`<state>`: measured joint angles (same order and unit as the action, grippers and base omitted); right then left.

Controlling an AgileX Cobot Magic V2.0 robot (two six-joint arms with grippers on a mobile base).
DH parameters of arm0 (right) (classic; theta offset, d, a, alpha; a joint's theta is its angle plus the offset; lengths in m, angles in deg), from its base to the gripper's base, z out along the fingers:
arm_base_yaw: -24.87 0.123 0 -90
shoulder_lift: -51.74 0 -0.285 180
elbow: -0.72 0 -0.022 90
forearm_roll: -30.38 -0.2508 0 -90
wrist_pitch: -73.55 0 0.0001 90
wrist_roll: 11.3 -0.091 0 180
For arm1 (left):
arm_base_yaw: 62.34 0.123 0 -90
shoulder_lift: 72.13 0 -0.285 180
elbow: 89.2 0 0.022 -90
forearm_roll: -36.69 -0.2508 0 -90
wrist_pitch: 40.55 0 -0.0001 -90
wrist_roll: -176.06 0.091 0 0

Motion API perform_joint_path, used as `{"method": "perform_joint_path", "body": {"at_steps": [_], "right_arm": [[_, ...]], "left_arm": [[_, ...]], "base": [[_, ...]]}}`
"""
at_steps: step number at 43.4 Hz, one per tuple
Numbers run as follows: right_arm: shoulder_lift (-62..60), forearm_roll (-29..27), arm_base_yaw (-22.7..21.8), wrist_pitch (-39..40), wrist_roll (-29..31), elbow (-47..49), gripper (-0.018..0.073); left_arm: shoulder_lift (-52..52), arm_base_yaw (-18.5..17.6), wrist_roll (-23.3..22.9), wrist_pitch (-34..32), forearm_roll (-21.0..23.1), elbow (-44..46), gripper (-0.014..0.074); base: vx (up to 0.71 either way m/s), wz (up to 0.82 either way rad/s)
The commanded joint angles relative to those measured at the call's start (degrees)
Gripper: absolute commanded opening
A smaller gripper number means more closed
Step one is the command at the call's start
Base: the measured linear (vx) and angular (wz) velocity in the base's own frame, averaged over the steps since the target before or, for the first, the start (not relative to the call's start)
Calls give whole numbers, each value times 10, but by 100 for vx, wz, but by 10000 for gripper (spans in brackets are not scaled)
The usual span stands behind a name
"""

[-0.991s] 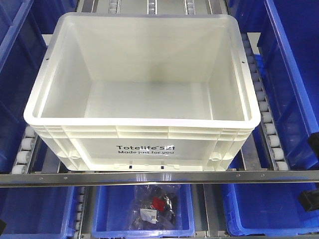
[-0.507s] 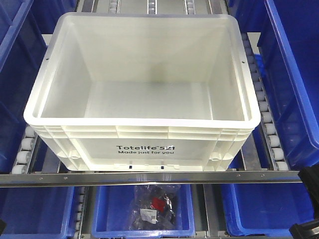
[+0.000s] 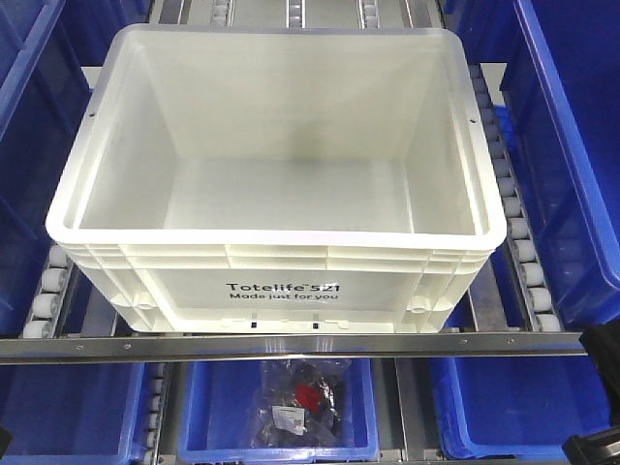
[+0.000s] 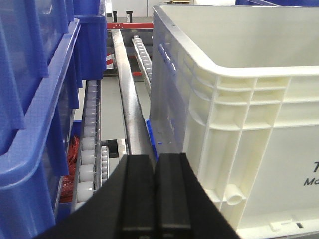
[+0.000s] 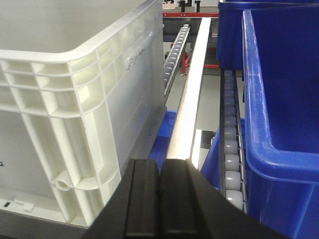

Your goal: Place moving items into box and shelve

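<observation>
The white box, printed "Totelife 521", stands on the roller shelf, and its inside shows nothing. In the left wrist view my left gripper is shut with nothing in it, low beside the box's front left corner. My right gripper is also shut and empty, low beside the box's front right corner. A clear bag of black and red parts lies in the blue bin on the level below the box.
Tall blue bins flank the box on the left and right. Roller tracks and a metal front rail bound the shelf. More blue bins sit below. Black arm parts show at the lower right edge.
The black arm parts at the right edge dropped lower between one second and half a second ago, then stayed put. The box has not moved.
</observation>
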<state>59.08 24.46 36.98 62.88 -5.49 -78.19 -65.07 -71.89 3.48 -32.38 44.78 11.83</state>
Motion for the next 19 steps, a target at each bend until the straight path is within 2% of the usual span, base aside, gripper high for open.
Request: {"method": "perform_joint_path", "body": {"at_steps": [1, 19], "right_arm": [[-1, 5, 0, 45, 0, -2, -8], [-1, 5, 0, 45, 0, -2, -8]], "left_arm": [[-8, -2, 0, -50, 5, -5, -8], [-8, -2, 0, -50, 5, -5, -8]], "base": [[0, 0], [0, 0]]}}
